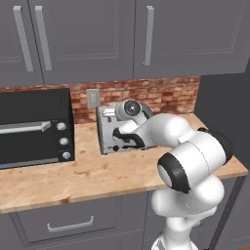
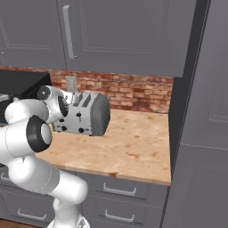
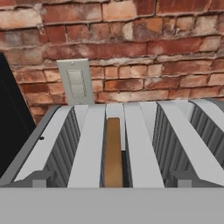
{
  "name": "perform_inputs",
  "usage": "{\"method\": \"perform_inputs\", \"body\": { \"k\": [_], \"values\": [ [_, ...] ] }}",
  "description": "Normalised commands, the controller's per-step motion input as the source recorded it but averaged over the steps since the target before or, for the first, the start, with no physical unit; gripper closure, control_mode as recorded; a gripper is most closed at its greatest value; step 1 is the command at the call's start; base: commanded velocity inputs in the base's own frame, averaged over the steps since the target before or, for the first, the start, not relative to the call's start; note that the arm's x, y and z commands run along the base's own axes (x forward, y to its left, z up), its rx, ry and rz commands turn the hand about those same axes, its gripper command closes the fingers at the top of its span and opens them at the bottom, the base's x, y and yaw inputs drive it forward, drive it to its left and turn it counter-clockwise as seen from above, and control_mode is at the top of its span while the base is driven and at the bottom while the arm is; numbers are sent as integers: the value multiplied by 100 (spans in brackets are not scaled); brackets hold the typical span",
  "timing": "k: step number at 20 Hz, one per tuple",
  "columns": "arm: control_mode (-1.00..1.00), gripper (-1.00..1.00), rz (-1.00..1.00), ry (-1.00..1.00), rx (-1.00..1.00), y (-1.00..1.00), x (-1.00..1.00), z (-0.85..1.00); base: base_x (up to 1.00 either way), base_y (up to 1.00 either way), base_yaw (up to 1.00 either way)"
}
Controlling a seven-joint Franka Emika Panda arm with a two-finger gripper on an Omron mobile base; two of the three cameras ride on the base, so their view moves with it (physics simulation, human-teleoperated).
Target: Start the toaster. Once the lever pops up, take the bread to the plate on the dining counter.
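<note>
The silver-grey toaster (image 1: 108, 131) stands on the wood counter against the brick wall, and my arm reaches over it. From the right it shows its front levers and knobs (image 2: 79, 116). In the hand view I look down on the toaster's top (image 3: 89, 148). A brown slice of bread (image 3: 113, 151) stands on edge in one of the middle slots. My gripper (image 3: 113, 179) hovers just above that slot, open, its fingertips (image 3: 40, 179) wide apart on either side of the bread and touching nothing. The plate and the dining counter are out of view.
A black toaster oven (image 1: 34, 128) sits left of the toaster on the same counter (image 1: 97, 176). A wall switch plate (image 3: 76, 81) is on the brick wall behind. Grey upper cabinets (image 1: 97, 34) hang overhead, and a tall grey cabinet (image 2: 202, 116) bounds the counter's right end.
</note>
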Motion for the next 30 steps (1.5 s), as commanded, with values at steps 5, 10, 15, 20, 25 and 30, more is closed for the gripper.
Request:
{"method": "perform_inputs", "body": {
  "k": [5, 10, 15, 20, 25, 30],
  "values": [
    [-100, -100, 0, 0, 0, 0, 0, 0, 0, 0, 0],
    [-100, -100, 0, 0, 0, 0, 0, 0, 0, 0, 0],
    [-100, -100, 0, 0, 0, 0, 0, 0, 0, 0, 0],
    [-100, -100, 0, 0, 0, 0, 0, 0, 0, 0, 0],
    [-100, -100, 0, 0, 0, 0, 0, 0, 0, 0, 0],
    [-100, -100, 0, 0, 0, 0, 0, 0, 0, 0, 0]
  ]
}}
